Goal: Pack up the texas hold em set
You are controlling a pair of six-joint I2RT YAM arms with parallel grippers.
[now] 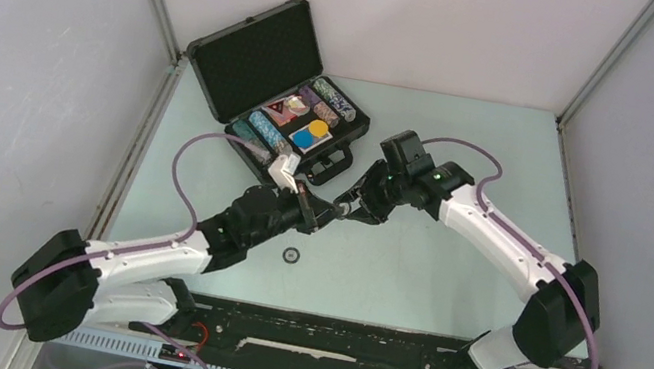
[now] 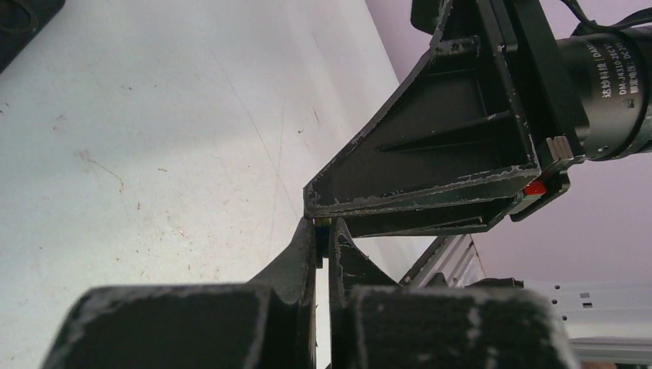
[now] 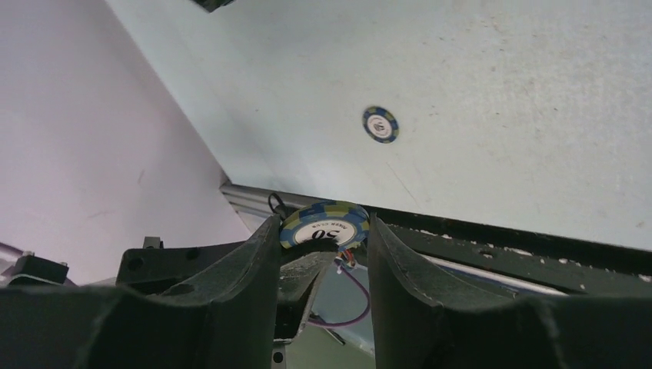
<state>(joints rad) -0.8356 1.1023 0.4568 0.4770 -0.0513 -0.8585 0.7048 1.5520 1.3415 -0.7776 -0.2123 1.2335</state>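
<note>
Between the fingertips of the right gripper (image 3: 324, 224) sits a blue-and-yellow 50 chip (image 3: 324, 229). It is clamped across its width with the jaws about half apart, its face turned to the wrist camera. Directly opposite, tip to tip, the left gripper (image 2: 323, 231) is pressed together on a yellow-green sliver that I take for that chip's rim. This reads as a hand-over, held in the air so the arm nearer the case can carry the chip. Below the left gripper, toward the arm bases, a loose chip (image 1: 291, 256) lies flat on the bench (image 1: 450, 267), not yet collected. Farther off, beyond both grippers, the black briefcase (image 1: 253, 60) stands open with its foam lid raised; chip rows and discs are seated inside.
</note>
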